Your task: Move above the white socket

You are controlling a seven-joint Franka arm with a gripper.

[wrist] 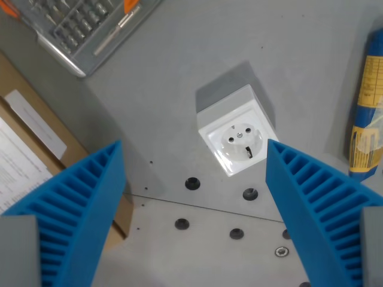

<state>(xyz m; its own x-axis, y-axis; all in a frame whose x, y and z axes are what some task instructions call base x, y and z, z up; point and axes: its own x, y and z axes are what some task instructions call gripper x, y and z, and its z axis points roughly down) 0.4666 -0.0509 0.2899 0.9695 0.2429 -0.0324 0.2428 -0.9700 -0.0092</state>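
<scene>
A white cube-shaped socket [238, 139] sits on the grey table, just right of the wrist view's centre, its round outlet face turned up toward the camera. My gripper [194, 156] hangs above the table with its two blue ribbed fingers spread wide, one finger [84, 209] at the wrist view's left and the other [317, 203] at the right. Nothing is held between them. The socket lies in the gap, close to the right finger's tip and a little beyond the fingertips.
A grey tool case with orange latches [84, 30] lies at the top left. A cardboard box with paper labels [30, 149] is at the left edge. A blue and yellow tube [368, 107] stands at the right edge. Several bolt holes [192, 183] dot the table below the socket.
</scene>
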